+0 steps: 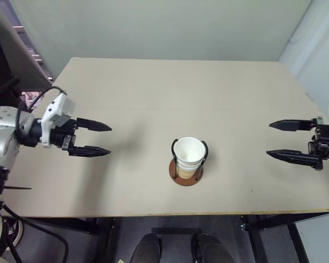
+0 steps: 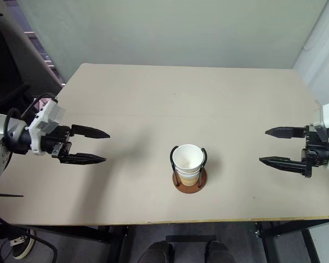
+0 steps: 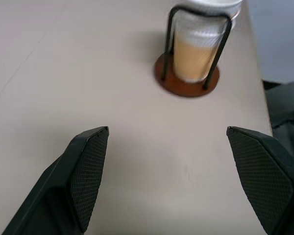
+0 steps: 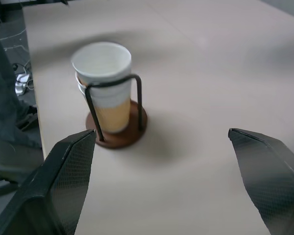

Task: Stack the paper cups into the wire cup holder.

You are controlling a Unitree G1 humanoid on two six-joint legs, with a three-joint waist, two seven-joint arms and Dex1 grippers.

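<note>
The paper cups (image 1: 188, 155) sit nested one inside another, upright in the wire cup holder (image 1: 185, 174), which stands near the table's front edge at the middle. Black wire loops rise on both sides of the stack from the reddish-brown disc base (image 3: 186, 83). My left gripper (image 1: 105, 139) hovers open and empty well to the left of the holder, fingers pointing toward it. Far to the right, my right gripper (image 1: 270, 139) is open too, empty, and also points at the holder (image 4: 116, 129). The cups (image 4: 104, 81) show white rims and tan-yellow walls.
The beige table (image 1: 153, 98) carries nothing else. Its front edge (image 1: 170, 213) runs just below the holder, with black frame legs beneath. A pale wall stands behind the far edge.
</note>
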